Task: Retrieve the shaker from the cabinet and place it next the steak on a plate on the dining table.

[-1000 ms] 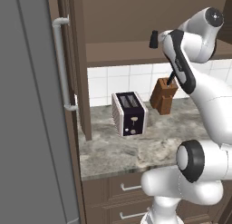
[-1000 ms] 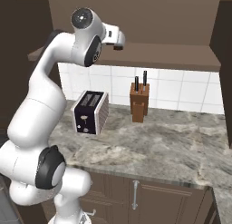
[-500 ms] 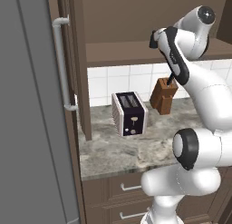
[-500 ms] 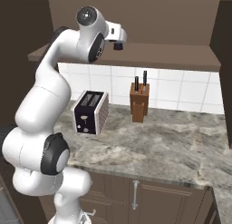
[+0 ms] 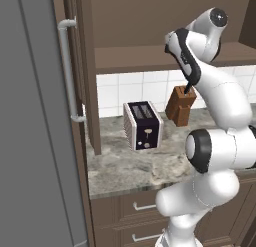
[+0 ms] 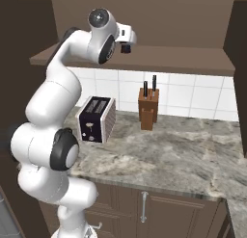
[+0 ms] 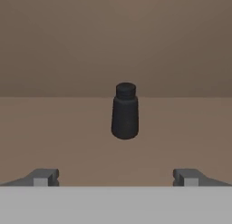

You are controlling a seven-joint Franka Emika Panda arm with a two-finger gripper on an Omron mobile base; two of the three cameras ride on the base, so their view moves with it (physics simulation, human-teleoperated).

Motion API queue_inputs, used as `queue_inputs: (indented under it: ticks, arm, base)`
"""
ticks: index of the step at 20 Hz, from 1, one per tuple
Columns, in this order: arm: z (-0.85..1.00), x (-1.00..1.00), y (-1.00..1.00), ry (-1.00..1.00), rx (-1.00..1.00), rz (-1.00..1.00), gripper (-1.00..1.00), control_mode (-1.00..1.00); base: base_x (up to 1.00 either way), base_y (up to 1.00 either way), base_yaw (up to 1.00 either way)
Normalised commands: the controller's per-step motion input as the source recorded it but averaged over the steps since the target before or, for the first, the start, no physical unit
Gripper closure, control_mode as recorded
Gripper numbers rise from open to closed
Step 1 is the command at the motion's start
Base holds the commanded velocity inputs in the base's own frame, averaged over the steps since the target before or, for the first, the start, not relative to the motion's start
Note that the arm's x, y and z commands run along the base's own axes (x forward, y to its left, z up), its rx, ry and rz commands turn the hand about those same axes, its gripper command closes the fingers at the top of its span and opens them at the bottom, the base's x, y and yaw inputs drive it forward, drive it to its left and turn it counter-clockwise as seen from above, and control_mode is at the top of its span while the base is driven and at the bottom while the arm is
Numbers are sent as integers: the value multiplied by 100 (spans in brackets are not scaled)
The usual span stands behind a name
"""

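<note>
- Shaker (image 7: 125,111): stands upright on the cabinet (image 6: 144,59) shelf, centred ahead of the gripper (image 7: 116,177), not yet touched.
- Gripper: jaws spread wide, holding nothing, level with the shelf and apart from the shaker.
- Progress, judged: early; the approach is under way.
- Remaining: grasp, lift out, carry to the plate beside the steak.

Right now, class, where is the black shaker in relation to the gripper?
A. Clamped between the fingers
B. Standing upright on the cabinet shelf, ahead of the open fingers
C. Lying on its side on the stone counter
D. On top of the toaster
B: the hand view shows the shaker upright on the cabinet shelf, apart from the gripper, whose fingers are spread wide.
</note>
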Motion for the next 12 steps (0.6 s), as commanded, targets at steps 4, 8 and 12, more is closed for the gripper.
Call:
queue_inputs:
  ticks: [4, 8, 12]
  arm:
    - [-1, 36, -11, 0, 0, 3, -100, -100]
    - [0, 34, -19, 0, 0, 4, -100, -100]
    - [-1, 38, -13, 0, 0, 4, -100, -100]
  base:
    - [0, 0, 0]
    - [0, 0, 0]
    - [0, 0, 0]
